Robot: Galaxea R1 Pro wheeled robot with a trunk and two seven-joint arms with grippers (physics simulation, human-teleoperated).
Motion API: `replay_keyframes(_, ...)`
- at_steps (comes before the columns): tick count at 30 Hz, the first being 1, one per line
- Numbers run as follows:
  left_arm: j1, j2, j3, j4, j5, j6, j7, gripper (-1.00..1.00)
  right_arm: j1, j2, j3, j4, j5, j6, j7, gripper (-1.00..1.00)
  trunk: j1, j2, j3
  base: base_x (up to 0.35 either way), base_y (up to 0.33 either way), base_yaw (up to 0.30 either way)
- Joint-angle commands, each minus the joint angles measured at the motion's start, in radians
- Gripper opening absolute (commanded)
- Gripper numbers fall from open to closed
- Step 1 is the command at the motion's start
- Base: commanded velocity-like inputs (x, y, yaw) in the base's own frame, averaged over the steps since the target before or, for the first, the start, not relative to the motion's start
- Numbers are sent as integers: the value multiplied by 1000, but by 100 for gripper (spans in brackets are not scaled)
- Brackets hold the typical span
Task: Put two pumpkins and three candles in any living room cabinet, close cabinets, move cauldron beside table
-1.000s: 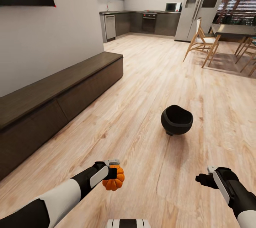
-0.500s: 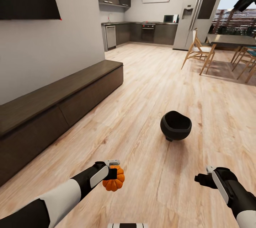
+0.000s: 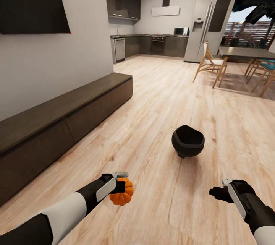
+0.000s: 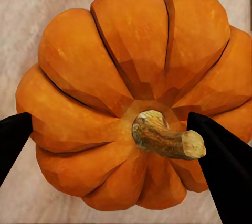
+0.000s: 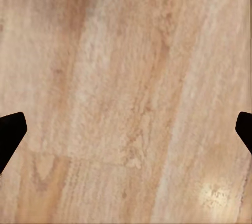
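Observation:
My left gripper (image 3: 121,188) is shut on a small orange ribbed pumpkin (image 3: 122,194), held low over the plank floor in the head view. In the left wrist view the pumpkin (image 4: 126,93) sits stem-up between the two black fingertips (image 4: 223,161). My right gripper (image 3: 216,193) hovers over bare floor at the lower right, and its fingertips (image 5: 10,129) stand wide apart and open. The black cauldron (image 3: 188,141) rests on the floor ahead, slightly to the right. The long dark-brown cabinet (image 3: 57,117) runs along the left wall with its drawers closed.
A black TV (image 3: 30,0) hangs on the wall above the cabinet. Wooden chairs (image 3: 208,63) and a dining top (image 3: 248,52) stand at the far right. The kitchen units (image 3: 152,44) and fridge (image 3: 208,23) line the back. Open floor lies between me and the cauldron.
The whole picture has shifted downward, so the camera has tilted up and more ceiling shows. Both arms and the pumpkin keep their places in the picture, but the cauldron shows lower.

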Motion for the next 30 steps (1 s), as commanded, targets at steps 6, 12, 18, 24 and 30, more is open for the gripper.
replay_keyframes(6, -1, 1, -7, -1, 11, 0, 9, -100, 0, -1, -1, -1, -5, 4, -1, 100, -3, 1, 22, 0, 0, 0)
replay_keyframes(12, -1, 0, -7, -1, 11, 0, 9, -100, 0, -3, -5, -1, -5, 4, -1, 100, -6, 2, 46, 0, 0, 0)
replay_keyframes(18, -1, -1, -7, -1, 12, 0, 10, -100, 0, -3, -5, -1, -5, 4, -1, 100, -8, 4, 69, 0, 0, 0)
replay_keyframes(24, -1, -4, -7, -1, 11, 0, 12, -100, 0, -3, -5, -1, -5, 4, -1, 100, -11, 5, 92, 0, 0, 0)
replay_keyframes(30, -1, -4, -7, 0, 11, 0, 12, -100, 0, -5, -6, -1, -5, 4, -1, 100, -14, 7, 115, 0, 0, 0)
